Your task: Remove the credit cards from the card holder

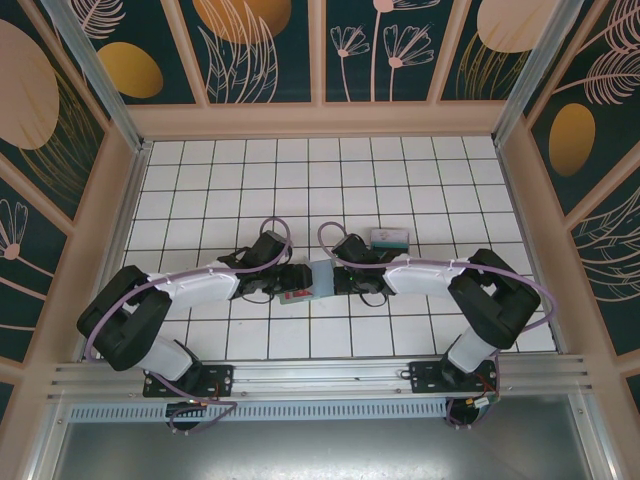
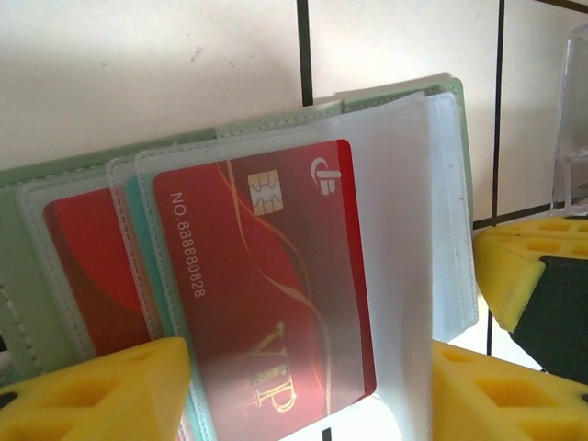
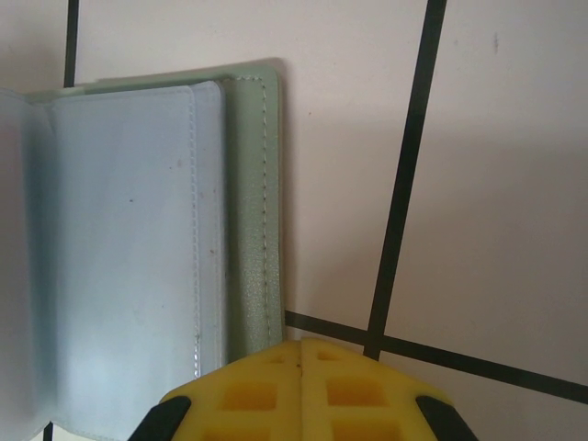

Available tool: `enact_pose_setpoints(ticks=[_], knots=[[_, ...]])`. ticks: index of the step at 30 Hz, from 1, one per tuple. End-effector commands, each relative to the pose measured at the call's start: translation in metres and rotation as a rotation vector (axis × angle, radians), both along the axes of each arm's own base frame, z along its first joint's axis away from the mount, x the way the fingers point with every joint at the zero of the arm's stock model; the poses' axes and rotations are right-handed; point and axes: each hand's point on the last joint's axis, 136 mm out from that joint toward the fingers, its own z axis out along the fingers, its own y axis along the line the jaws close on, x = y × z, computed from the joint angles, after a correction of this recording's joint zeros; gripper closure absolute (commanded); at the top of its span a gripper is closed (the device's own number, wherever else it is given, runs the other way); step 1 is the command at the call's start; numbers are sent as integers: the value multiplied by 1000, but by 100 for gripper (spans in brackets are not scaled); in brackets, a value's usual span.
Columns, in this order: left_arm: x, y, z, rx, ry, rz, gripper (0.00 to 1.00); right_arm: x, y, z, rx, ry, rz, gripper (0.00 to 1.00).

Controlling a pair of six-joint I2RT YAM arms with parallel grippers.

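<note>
1. The left end effector (image 2: 308,367) hangs low over the bench (image 1: 300,180). Its fingers are apart, one on each side of a clear sleeve (image 2: 395,230), and nothing is clamped.
2. The right end effector (image 3: 303,386) is seen with its fingers together at the holder's (image 3: 248,230) near right corner. It cannot be told whether the green edge is pressed or only the bench just beside it.
3. The holder lies open and flat in the middle of the bench, between the two end effectors.
4. A red card (image 2: 266,294) sits inside the sleeve, with its near end between the left fingers. A second red card (image 2: 92,266) is held in the next sleeve to the left, and a teal edge shows between the two.
5. The step in hand is judged to be the grasp of the red card.
   - The fingers are best closed on the card's end alone, so that the sleeve is not pinched with it.
   - The card is best drawn straight along the sleeve.
   - The holder should be kept pinned by the right side, or it may be dragged or folded shut.
6. Farther off, a clear plastic box (image 1: 389,238) lies just beyond the right end effector. The drawn card could be laid there.
</note>
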Motion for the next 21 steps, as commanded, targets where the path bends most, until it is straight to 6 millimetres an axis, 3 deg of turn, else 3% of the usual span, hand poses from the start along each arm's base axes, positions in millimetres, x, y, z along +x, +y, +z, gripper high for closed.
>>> enact_pose_setpoints(ticks=[1, 10, 21], knots=[[2, -11, 7, -26, -14, -38, 36, -6, 8, -15, -2, 34, 4, 100], [8, -19, 27, -46, -52, -52, 28, -6, 5, -16, -8, 35, -5, 100], [12, -51, 39, -145, -54, -137, 37, -6, 4, -13, 1, 32, -25, 100]])
